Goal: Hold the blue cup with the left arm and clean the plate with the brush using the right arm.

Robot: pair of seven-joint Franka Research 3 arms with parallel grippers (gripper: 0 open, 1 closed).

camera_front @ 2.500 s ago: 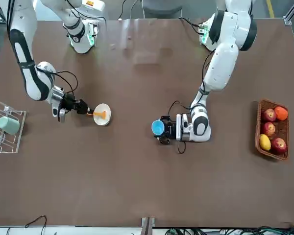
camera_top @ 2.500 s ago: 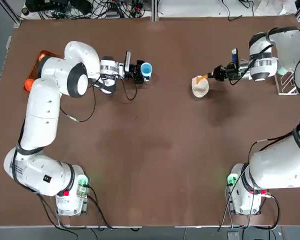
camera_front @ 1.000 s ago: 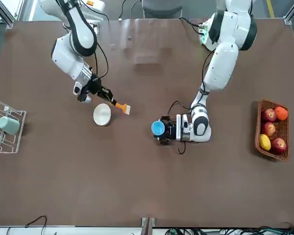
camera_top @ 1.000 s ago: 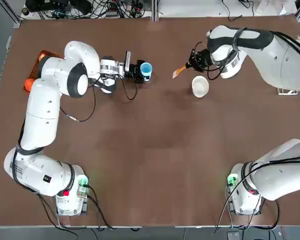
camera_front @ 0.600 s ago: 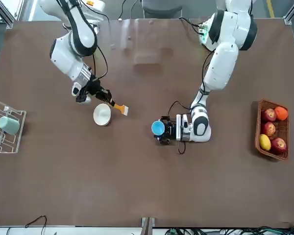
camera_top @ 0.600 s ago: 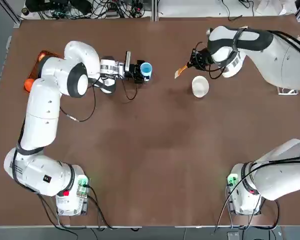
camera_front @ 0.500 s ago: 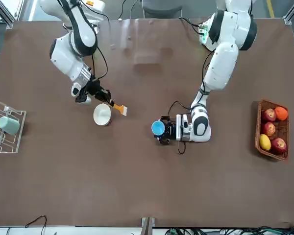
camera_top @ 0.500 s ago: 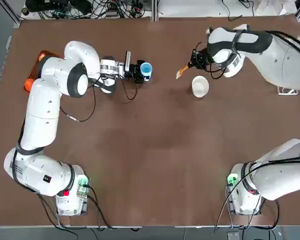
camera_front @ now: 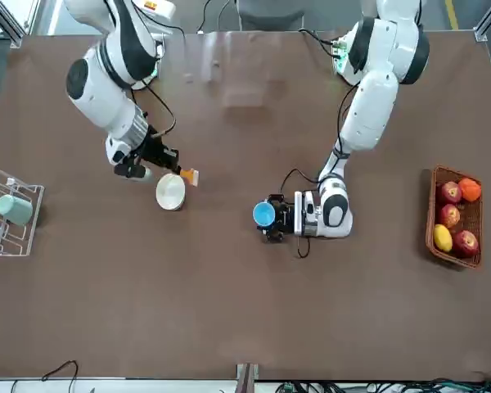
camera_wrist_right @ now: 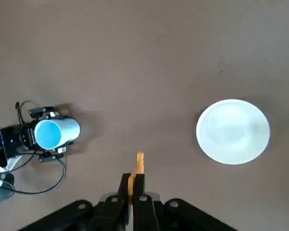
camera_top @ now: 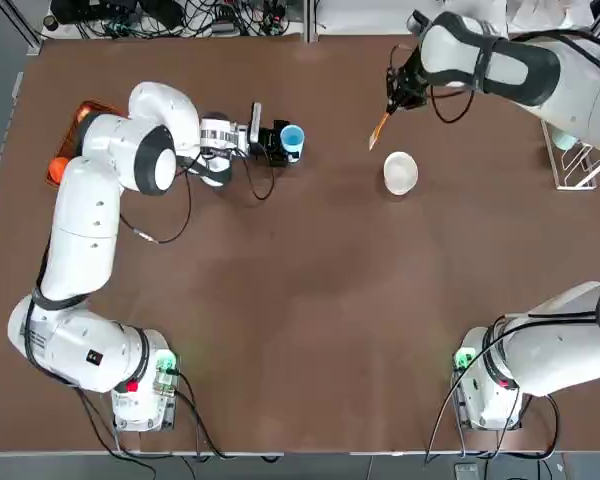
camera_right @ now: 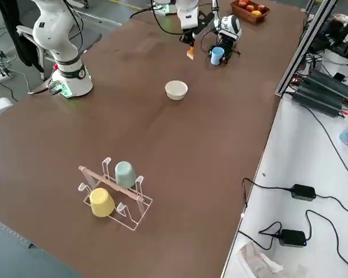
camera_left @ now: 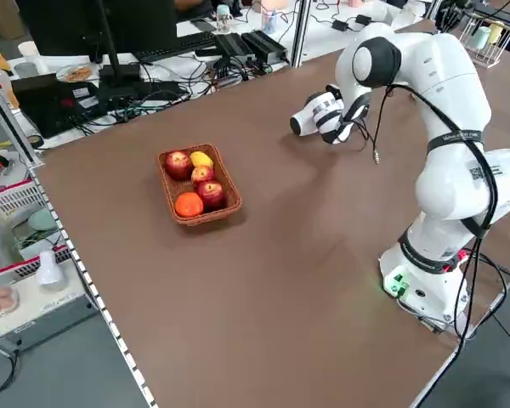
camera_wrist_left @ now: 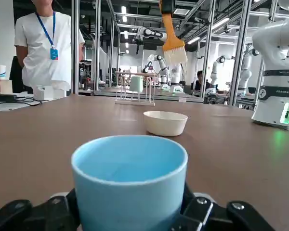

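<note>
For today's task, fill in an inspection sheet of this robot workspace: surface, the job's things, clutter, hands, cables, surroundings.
Surface: brown table, bare in the middle.
Job's things: small light-blue plastic cup upright in the left hand; small round white plate alone on the table; thin orange brush raised in the air, off the plate.
Clutter: wicker basket of fruit; wire rack holding a teal cup and a yellow cup.
Hands: left hand shut on the cup, low at the table; right hand shut on the brush, above the table.
Cables: black leads along the left wrist.
Surroundings: a person standing beyond the table; other robot arms behind.
</note>
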